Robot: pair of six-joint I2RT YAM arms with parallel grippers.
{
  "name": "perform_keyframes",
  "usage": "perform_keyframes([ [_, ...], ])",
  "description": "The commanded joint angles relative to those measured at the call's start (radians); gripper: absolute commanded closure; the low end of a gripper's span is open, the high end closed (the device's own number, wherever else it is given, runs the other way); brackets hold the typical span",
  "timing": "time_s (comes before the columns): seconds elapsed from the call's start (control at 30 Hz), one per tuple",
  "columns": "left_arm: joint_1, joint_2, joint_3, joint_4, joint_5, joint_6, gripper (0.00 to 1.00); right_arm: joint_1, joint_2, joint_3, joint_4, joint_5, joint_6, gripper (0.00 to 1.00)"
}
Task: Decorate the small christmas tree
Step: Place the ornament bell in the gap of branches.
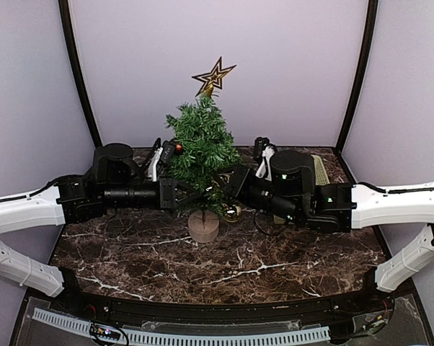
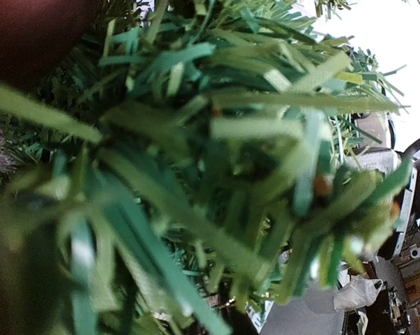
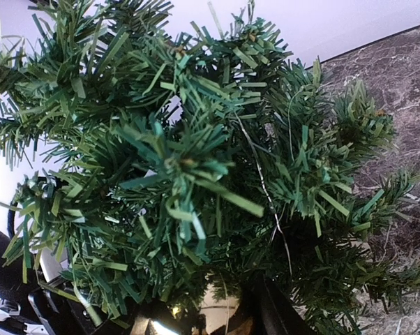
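While left gripper [image 1: 190, 198], right gripper [image 1: 228, 192] sit buried in small christmas tree [image 1: 200, 140], grip state unclear.

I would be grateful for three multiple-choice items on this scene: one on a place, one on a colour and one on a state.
1. Where does the small christmas tree stand?
A) between the left arm and the right arm
B) left of both arms
C) right of both arms

2. What colour is the star on its top?
A) red
B) gold
C) blue

3. How is the tree posed?
A) lying on its side
B) upside down
C) upright on its round base

Answers:
1 A, an arm reaches in from each side.
2 B, the star is plainly gold.
3 C, the base sits flat on the marble table.
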Motion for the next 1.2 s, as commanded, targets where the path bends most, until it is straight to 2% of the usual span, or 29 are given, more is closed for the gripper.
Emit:
perform_keyframes([
  [0.0, 0.004, -0.047, -0.026, -0.001, -0.020, 0.008, 0.83, -0.010, -0.017, 0.000, 0.043, 0.006, 0.004, 0.69],
  [0.2, 0.005, -0.101, -0.051, 0.009, -0.032, 0.024, 0.66, -0.010, -0.021, -0.003, 0.046, 0.007, 0.005, 0.69],
  [0.33, 0.004, -0.113, -0.062, 0.020, -0.020, 0.036, 0.62, -0.010, -0.016, 0.001, 0.049, 0.001, 0.003, 0.69],
  [0.47, 0.004, -0.111, -0.066, 0.031, -0.020, 0.034, 0.68, -0.010, -0.013, 0.001, 0.051, -0.004, 0.003, 0.69],
  [0.63, 0.005, -0.118, -0.072, 0.042, -0.031, 0.027, 0.84, -0.010, -0.014, 0.002, 0.051, -0.005, 0.002, 0.69],
  [0.7, 0.005, -0.126, -0.079, 0.045, -0.040, 0.027, 0.87, -0.009, -0.015, 0.001, 0.051, -0.004, 0.002, 0.69],
  [0.8, 0.003, -0.141, -0.089, 0.048, -0.048, 0.024, 0.87, -0.009, -0.015, 0.000, 0.050, -0.006, 0.003, 0.69],
  [0.9, 0.004, -0.155, -0.094, 0.042, -0.059, 0.024, 0.80, -0.009, -0.014, 0.000, 0.054, -0.009, 0.003, 0.69],
  [0.97, 0.004, -0.162, -0.098, 0.040, -0.062, 0.024, 0.79, -0.010, -0.012, 0.000, 0.054, -0.010, 0.003, 0.69],
  [1.17, 0.004, -0.165, -0.100, 0.044, -0.062, 0.026, 0.86, -0.010, -0.013, 0.000, 0.054, -0.012, 0.005, 0.69],
])
